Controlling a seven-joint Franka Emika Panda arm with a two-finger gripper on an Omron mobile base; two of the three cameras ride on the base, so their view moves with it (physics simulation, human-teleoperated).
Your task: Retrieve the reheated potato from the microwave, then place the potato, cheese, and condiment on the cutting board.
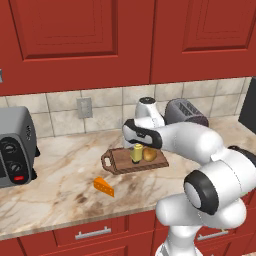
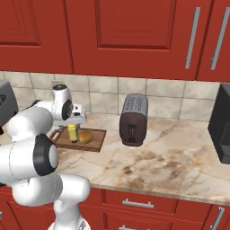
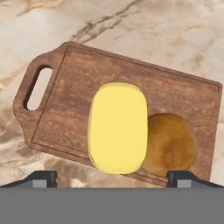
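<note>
The dark wooden cutting board (image 1: 120, 162) (image 2: 96, 137) (image 3: 65, 100) lies on the marble counter, handle to the left. On it the yellow condiment bottle (image 1: 136, 153) (image 2: 72, 133) (image 3: 117, 127) stands upright, with the tan potato (image 1: 150, 154) (image 2: 86, 136) (image 3: 173, 144) right beside it. My gripper (image 1: 138, 144) (image 2: 74, 121) (image 3: 113, 178) hangs open just above the bottle, its fingertips (image 3: 42, 178) spread wider than the bottle and holding nothing. The orange cheese wedge (image 1: 104, 186) lies on the counter in front of the board, to its left. The dark microwave (image 1: 248, 105) (image 2: 220, 128) sits at the far right.
A grey toaster oven (image 1: 15, 145) (image 2: 6, 104) stands at the left end of the counter. A dark toaster (image 1: 186, 113) (image 2: 134, 119) sits to the right of the board by the tiled wall. Red cabinets hang overhead.
</note>
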